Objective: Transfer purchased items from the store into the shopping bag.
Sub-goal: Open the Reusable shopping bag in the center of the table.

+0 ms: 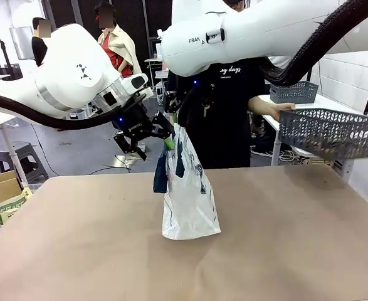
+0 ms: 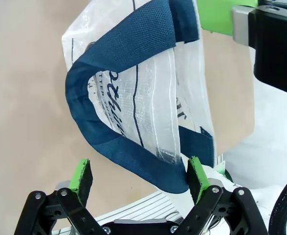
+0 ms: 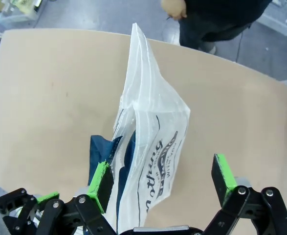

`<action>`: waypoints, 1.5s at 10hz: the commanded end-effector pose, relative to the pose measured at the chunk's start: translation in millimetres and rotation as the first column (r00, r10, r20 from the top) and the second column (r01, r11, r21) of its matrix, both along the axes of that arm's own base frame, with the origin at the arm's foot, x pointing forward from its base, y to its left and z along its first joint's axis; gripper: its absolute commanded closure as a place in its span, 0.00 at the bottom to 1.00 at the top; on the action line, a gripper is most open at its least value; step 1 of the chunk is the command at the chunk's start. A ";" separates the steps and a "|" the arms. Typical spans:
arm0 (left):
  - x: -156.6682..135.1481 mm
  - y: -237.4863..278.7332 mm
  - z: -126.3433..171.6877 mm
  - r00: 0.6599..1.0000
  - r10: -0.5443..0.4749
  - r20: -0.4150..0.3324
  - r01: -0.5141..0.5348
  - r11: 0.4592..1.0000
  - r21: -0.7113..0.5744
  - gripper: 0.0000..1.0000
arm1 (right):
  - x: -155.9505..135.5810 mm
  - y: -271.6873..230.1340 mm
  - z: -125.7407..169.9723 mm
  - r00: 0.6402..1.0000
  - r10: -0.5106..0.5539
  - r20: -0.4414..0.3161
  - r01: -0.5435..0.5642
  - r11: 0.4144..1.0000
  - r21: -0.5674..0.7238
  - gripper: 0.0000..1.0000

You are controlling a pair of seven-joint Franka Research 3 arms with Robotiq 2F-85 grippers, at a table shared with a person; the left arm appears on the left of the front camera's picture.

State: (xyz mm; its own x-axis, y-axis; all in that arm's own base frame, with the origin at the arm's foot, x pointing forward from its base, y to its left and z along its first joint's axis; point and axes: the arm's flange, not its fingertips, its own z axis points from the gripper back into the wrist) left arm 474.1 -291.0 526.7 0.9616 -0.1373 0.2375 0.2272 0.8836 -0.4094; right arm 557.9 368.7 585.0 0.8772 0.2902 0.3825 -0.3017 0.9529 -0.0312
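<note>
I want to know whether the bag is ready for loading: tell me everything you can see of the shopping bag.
The shopping bag is thin translucent whitish plastic with dark navy woven handles and black script lettering. It stands tall and crumpled, base on the brown table, top drawn up. One handle loop hangs between the fingers of the open left pincer; the bag's top lies between those of the open right pincer. What holds it up is unclear.

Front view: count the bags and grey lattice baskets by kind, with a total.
Shopping bag: 1
Grey lattice baskets: 2 (one held up by a person's hand, one farther back)
Total: 3
</note>
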 end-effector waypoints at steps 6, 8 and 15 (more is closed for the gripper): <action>2.1 5.4 -12.5 1.000 0.025 -0.019 -0.025 1.000 -0.012 0.00 | 10.4 -2.1 -47.6 0.994 -0.028 -0.108 0.023 0.999 -0.047 0.00; 4.3 4.8 -18.8 1.000 0.021 -0.020 -0.021 1.000 -0.013 0.00 | 11.0 -2.2 -60.5 0.991 -0.034 -0.130 0.026 0.998 -0.058 0.00; 1.7 2.4 -10.4 1.000 0.017 -0.008 -0.016 1.000 0.026 0.78 | 12.7 -5.0 -55.0 0.992 -0.023 -0.126 0.015 0.998 -0.057 0.56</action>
State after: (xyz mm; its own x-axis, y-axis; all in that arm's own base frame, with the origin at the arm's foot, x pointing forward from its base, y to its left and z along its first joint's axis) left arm 477.1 -289.8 514.0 0.9665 -0.1368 0.2173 0.2166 0.8888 -0.4038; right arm 572.6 367.6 532.7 0.9162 0.2951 0.2710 -0.2909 0.9551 -0.0564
